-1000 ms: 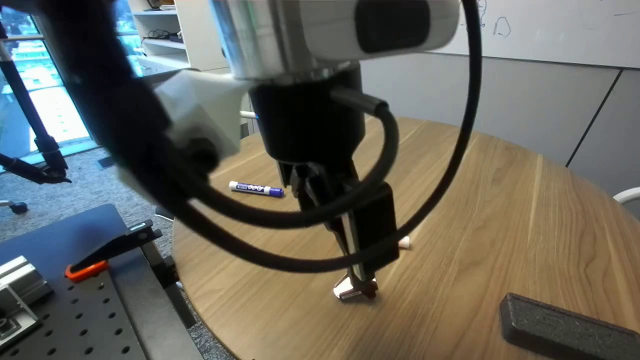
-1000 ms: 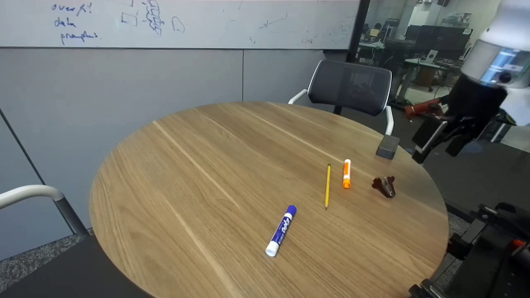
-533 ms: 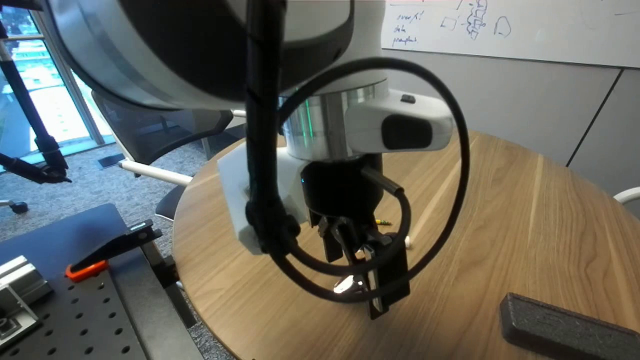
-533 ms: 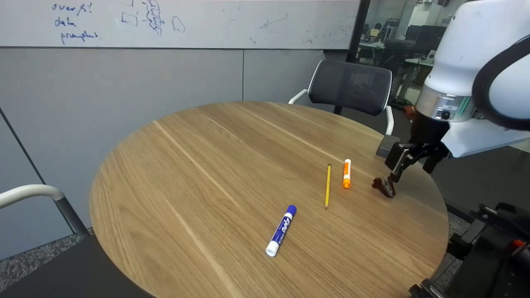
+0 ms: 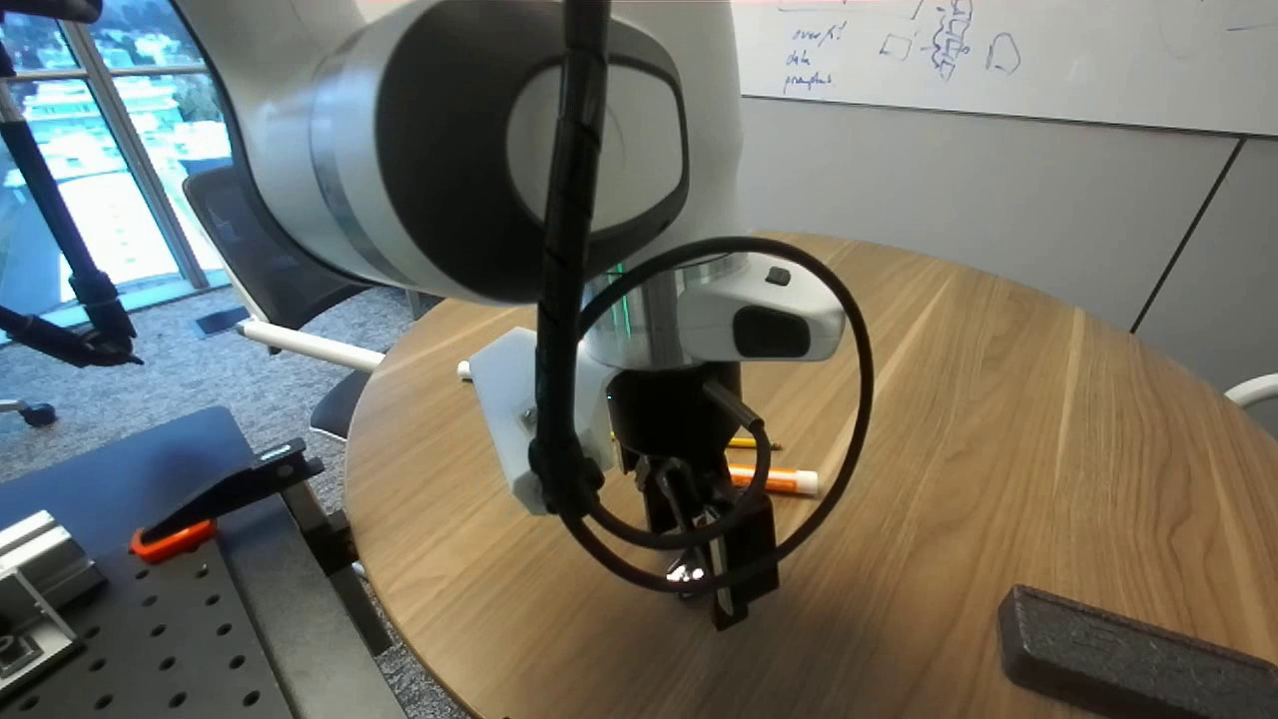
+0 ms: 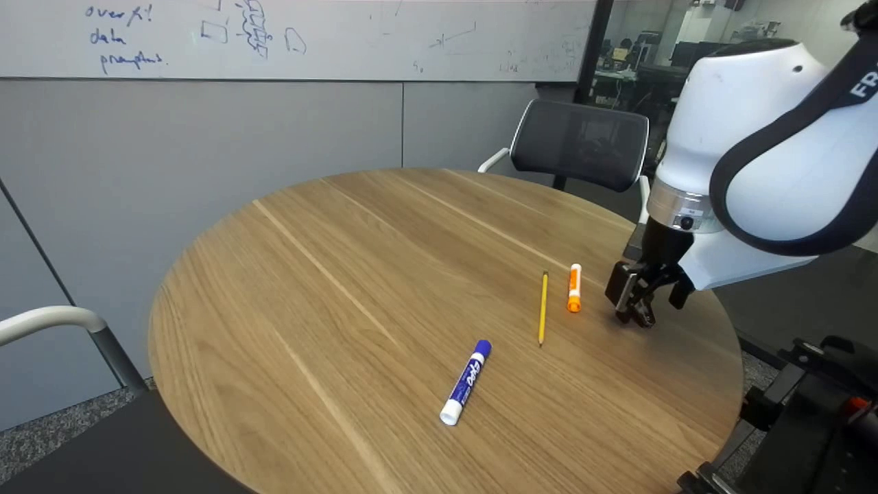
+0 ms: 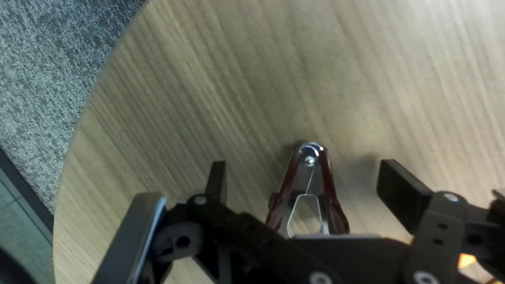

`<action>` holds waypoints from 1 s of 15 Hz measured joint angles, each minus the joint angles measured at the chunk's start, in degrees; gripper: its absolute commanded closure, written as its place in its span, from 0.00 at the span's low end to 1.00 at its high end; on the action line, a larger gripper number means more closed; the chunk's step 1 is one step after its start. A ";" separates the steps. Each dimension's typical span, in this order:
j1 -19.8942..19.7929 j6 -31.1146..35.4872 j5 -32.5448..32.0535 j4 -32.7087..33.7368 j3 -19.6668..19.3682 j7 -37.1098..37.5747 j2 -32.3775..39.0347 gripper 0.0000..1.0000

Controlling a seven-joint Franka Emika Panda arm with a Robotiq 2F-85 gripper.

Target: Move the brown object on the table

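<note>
The brown object (image 7: 308, 183) is a small wedge-shaped staple remover with dark brown sides and shiny metal. It lies on the round wood-grain table (image 6: 343, 288) near the edge on the robot's side. My gripper (image 7: 305, 175) is open, with one finger on each side of the brown object and a gap to both. The object's wide end is partly hidden by the gripper body in the wrist view. In both exterior views the gripper (image 6: 651, 305) (image 5: 699, 569) is low over the object, which shows only in part (image 6: 643, 314) (image 5: 687, 575).
An orange-and-white marker (image 6: 574, 288) and a yellow pencil (image 6: 542, 309) lie near the gripper. A blue marker (image 6: 461, 384) lies farther off. A dark block (image 5: 1138, 659) sits near the table edge. A chair (image 6: 583, 144) stands beyond the table.
My gripper has come in over the table and down, from off to one side to around the brown object. It stays open. The brown object has not visibly moved.
</note>
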 measured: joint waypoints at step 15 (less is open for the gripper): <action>2.41 -3.96 0.76 0.16 -0.76 -2.86 -2.32 0.93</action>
